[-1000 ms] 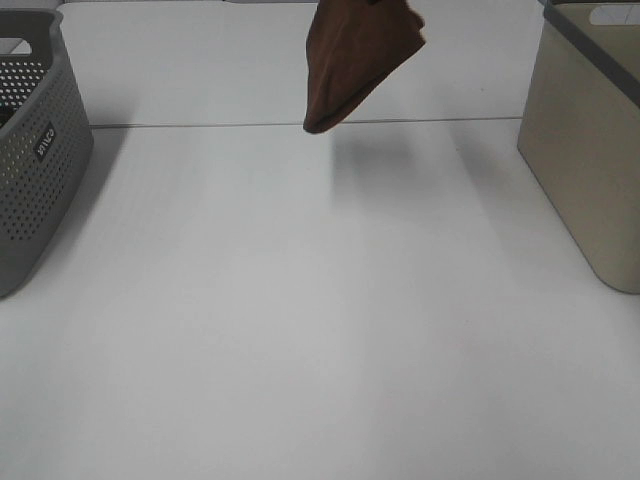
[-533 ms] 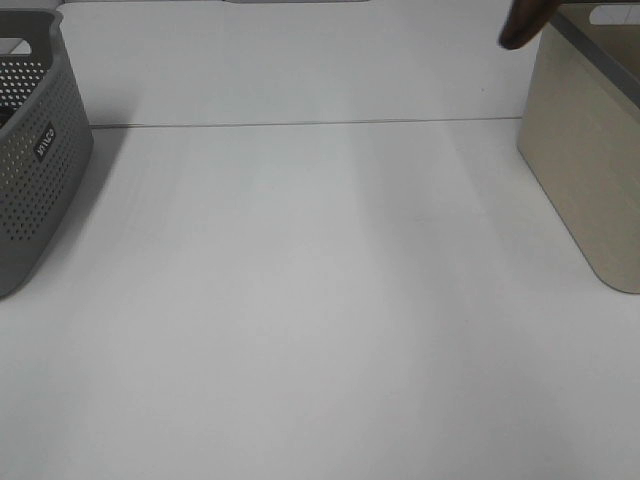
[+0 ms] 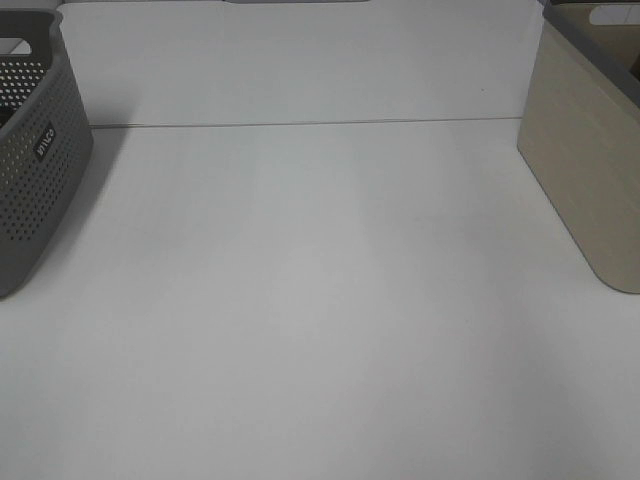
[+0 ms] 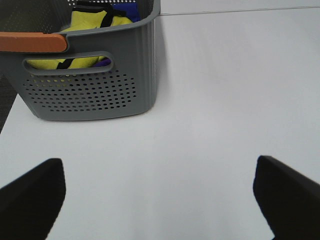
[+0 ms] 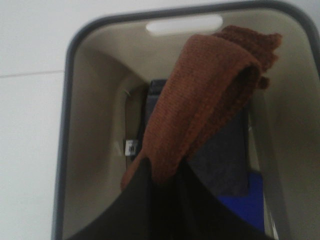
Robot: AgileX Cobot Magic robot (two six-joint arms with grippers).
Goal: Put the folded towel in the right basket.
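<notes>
In the right wrist view my right gripper (image 5: 162,175) is shut on the folded brown towel (image 5: 205,105) and holds it hanging over the open mouth of the beige right basket (image 5: 70,125). Dark and blue cloths (image 5: 230,165) lie inside that basket. In the exterior high view only the basket's side (image 3: 585,170) and a sliver of the towel show at the right edge; both grippers are out of that view. My left gripper (image 4: 160,200) is open and empty above the bare table, its two dark fingertips (image 4: 30,192) wide apart.
A grey perforated basket (image 3: 30,150) stands at the table's left edge. The left wrist view shows the grey basket (image 4: 90,85) holding yellow and blue cloth. A white table (image 3: 320,300) spreads between the two baskets.
The brown towel moved right across the exterior high view, from the top centre to the basket's corner, then almost out of that view.
</notes>
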